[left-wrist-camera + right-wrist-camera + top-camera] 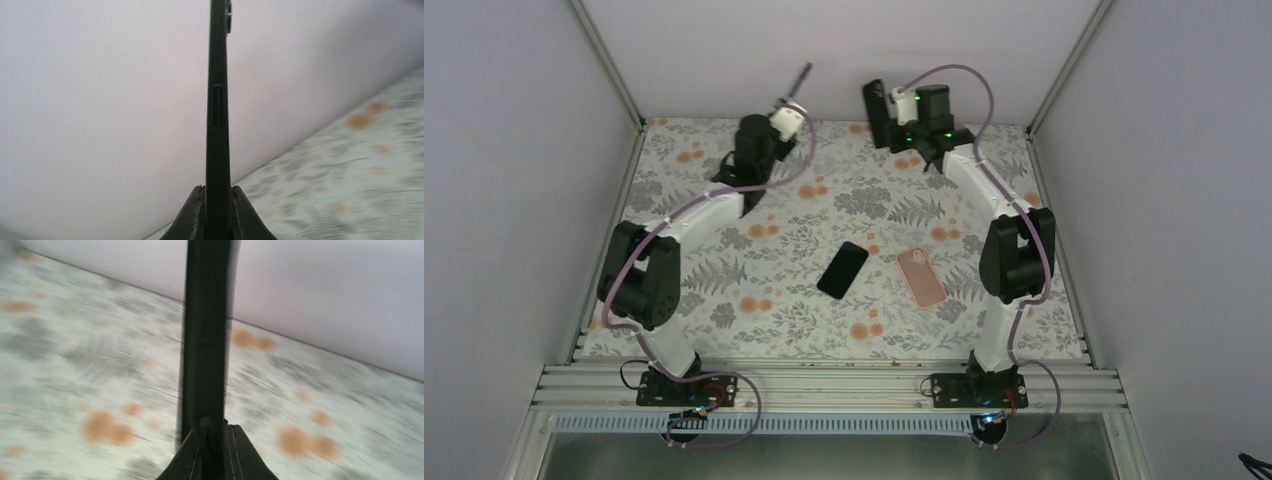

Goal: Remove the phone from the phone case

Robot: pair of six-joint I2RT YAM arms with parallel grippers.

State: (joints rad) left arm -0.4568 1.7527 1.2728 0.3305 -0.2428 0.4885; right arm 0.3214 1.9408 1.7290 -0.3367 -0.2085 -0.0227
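Seen from above: left arm point(694, 212) and right arm point(984, 190) both stretched toward the far wall, tips raised off the flowered table point(724, 300).

Clamped shut in the left jaws, edge-on and upright: a thin dark phone point(218, 115), with a side button slot and a camera bump near its top.

Closed tight in the right jaws: a thicker black slab, likely the phone case point(207, 340), though too blurred to confirm.

Held well apart, one piece per arm, not touching.

Lying flat near the table's middle: a black slab point(842, 270) and, near it, a pink phone-shaped piece point(921, 277), neither gripped.

Judging by this, separation apparently done. Probably left: setting both held pieces down on the table.
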